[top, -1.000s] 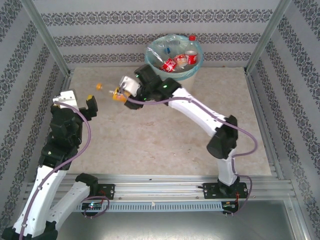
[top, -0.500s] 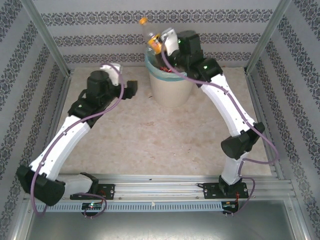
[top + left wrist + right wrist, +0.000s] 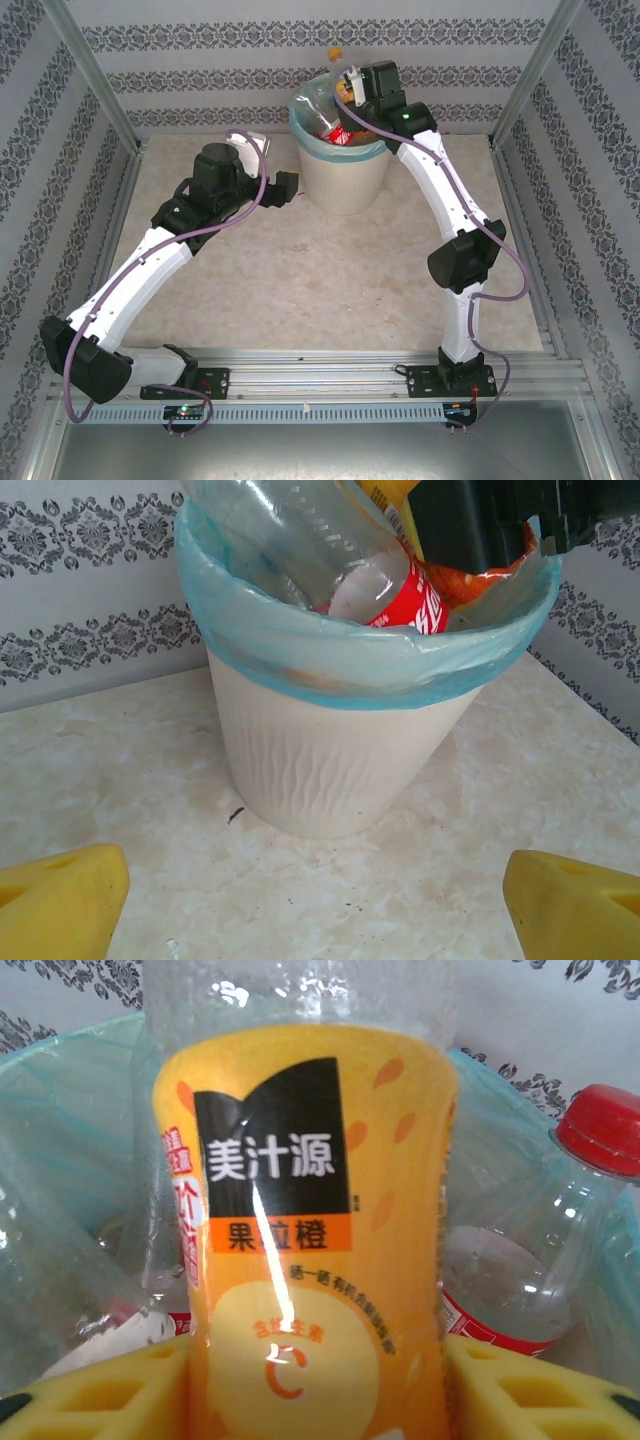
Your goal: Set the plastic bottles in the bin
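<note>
The bin (image 3: 340,185), a cream-white bucket with a turquoise liner, stands at the back of the table with several plastic bottles (image 3: 338,132) inside. My right gripper (image 3: 350,85) hovers over the bin's far rim, opening around an orange-labelled bottle (image 3: 310,1220) that sits between its yellow pads (image 3: 520,1390); the bottle's orange cap (image 3: 335,52) points toward the back wall. A red-capped bottle (image 3: 520,1280) lies in the liner (image 3: 70,1090) below it. My left gripper (image 3: 285,185) is open just left of the bin's wall (image 3: 320,760), nothing between its fingers (image 3: 60,900). A clear bottle (image 3: 300,540) sticks out over the bin's rim.
Patterned walls and metal frame posts (image 3: 85,70) close in the marble tabletop (image 3: 300,280) on three sides. Rails (image 3: 330,375) carrying the arm bases run along the near edge. My right arm (image 3: 455,215) arches over the table's right half.
My right arm carried the orange-labelled bottle from the table's left-middle up over the bin, then lower toward its far rim. My left arm swung from the left edge to beside the bin.
</note>
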`<move>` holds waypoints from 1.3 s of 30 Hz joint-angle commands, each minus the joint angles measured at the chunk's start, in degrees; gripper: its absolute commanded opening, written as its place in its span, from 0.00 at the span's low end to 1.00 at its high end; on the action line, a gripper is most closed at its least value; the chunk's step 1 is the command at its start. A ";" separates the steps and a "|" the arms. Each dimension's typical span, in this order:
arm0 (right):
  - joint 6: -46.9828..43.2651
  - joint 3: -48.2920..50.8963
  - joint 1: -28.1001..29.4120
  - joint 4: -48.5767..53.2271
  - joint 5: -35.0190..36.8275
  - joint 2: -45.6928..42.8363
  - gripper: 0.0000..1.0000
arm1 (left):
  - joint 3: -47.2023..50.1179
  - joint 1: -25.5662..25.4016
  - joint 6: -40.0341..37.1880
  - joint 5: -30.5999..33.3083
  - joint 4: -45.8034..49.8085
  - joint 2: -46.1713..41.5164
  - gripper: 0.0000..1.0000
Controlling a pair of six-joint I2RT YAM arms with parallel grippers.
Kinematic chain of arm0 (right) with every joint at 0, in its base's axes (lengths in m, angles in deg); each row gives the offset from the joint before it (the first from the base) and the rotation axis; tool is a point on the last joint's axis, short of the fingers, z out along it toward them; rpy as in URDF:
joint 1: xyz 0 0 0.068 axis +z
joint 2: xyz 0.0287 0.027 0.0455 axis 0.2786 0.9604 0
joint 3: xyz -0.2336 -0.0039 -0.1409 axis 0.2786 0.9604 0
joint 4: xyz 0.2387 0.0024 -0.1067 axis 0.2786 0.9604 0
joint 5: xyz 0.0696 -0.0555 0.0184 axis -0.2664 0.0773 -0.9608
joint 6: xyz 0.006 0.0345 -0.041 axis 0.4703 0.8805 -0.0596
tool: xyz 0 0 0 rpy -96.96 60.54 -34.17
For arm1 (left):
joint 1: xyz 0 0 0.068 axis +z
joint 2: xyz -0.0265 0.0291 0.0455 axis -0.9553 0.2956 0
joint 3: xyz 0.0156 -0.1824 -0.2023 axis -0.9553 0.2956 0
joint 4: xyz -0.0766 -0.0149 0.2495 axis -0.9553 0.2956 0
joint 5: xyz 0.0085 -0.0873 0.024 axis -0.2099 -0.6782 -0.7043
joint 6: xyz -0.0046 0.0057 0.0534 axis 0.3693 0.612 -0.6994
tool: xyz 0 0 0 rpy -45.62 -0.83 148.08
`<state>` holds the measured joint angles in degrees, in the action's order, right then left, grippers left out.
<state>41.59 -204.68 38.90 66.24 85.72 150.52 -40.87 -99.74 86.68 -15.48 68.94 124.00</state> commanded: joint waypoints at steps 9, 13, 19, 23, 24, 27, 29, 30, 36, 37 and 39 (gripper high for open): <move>-1.19 -9.67 1.63 1.69 3.74 -2.52 0.87 | 3.07 -0.23 -1.68 0.74 -1.90 -1.92 0.98; -1.84 -14.02 1.55 2.42 3.92 0.92 0.79 | 4.52 -0.26 -1.94 1.50 -2.77 -2.53 0.98; -3.96 -11.65 5.93 1.39 -6.05 0.32 0.61 | 4.05 -0.22 -1.07 3.84 -1.61 -2.06 0.98; -5.08 -6.02 9.60 -4.85 -10.29 -2.85 0.64 | 4.14 0.08 -1.41 6.68 -0.71 -3.32 0.98; -5.42 -6.37 10.44 -5.49 -10.70 -2.71 0.64 | 4.34 0.15 -1.66 7.59 -0.53 -3.70 0.98; -7.94 -10.95 13.03 -4.91 -9.54 0.40 0.65 | 5.46 0.94 -1.95 9.34 -1.26 -4.96 0.98; -9.41 -18.37 14.58 -1.95 -6.59 4.75 0.64 | 6.02 1.58 -1.83 9.79 -1.49 -5.58 0.98; -9.93 -22.68 15.18 -0.50 -4.87 7.25 0.62 | 6.28 1.74 -1.77 9.97 -1.62 -5.82 0.98; -11.16 -28.38 15.96 -2.68 -2.70 12.36 0.52 | 6.99 2.27 -1.77 10.16 -1.84 -6.08 0.98; -11.48 -27.66 15.88 -3.20 -2.69 12.61 0.50 | 7.12 2.24 -1.73 9.83 -1.84 -5.99 0.98; -11.94 -27.99 15.67 -2.70 -2.01 13.56 0.47 | 7.11 2.52 -1.56 9.63 -1.84 -5.97 0.98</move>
<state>31.03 -232.48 54.92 64.30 81.48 162.04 -33.92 -98.17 85.63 -6.39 68.72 118.43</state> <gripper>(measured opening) 0.477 0.982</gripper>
